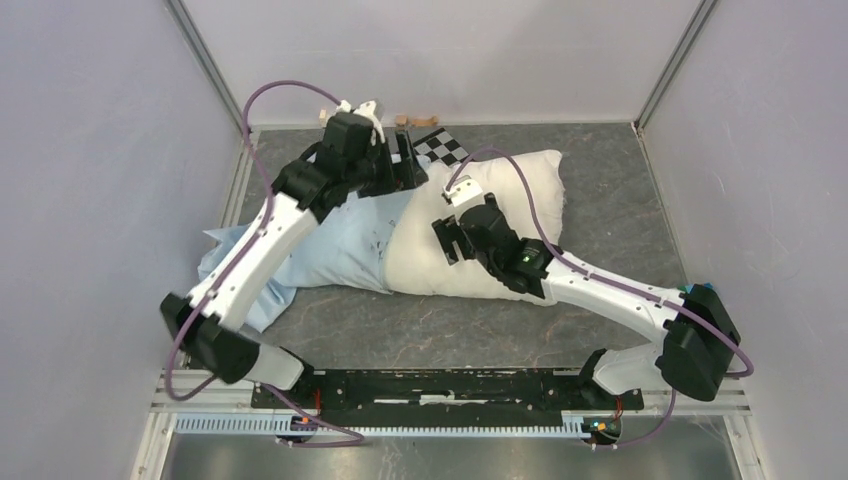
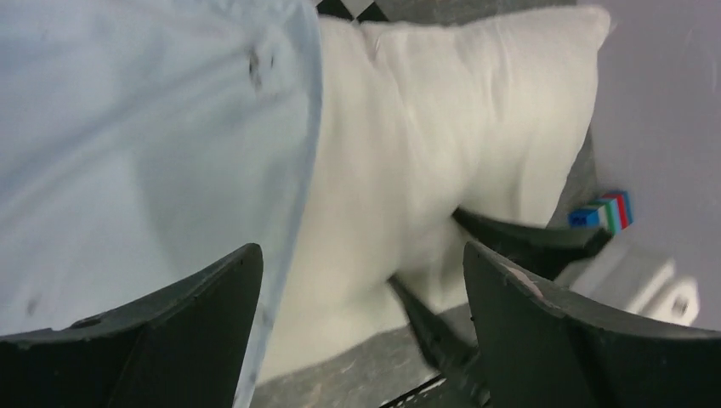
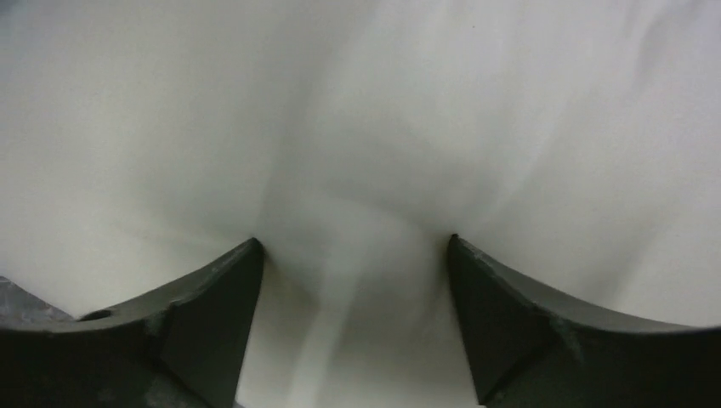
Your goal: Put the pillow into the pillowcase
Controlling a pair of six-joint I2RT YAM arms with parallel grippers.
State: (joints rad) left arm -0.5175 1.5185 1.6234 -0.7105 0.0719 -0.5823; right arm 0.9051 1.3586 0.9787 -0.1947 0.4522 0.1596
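The cream-white pillow (image 1: 520, 190) lies across the middle of the mat, and its left end sits inside the mouth of the pale blue pillowcase (image 1: 340, 250). My left gripper (image 1: 405, 165) hangs over the far edge of that mouth, open and holding nothing. In the left wrist view the pillowcase (image 2: 127, 127) hem runs down the pillow (image 2: 442, 127) close beside the left jaw of the left gripper (image 2: 361, 255). My right gripper (image 1: 452, 235) is open on top of the pillow. Seen from the right wrist, the right gripper (image 3: 353, 242) presses both tips into the pillow (image 3: 340, 102).
A black-and-white checkerboard panel (image 1: 443, 147) pokes out behind the pillow at the back. A small wooden piece (image 1: 415, 120) lies by the back wall. Grey walls close in on three sides. The dark mat (image 1: 600, 330) shows in front and to the right.
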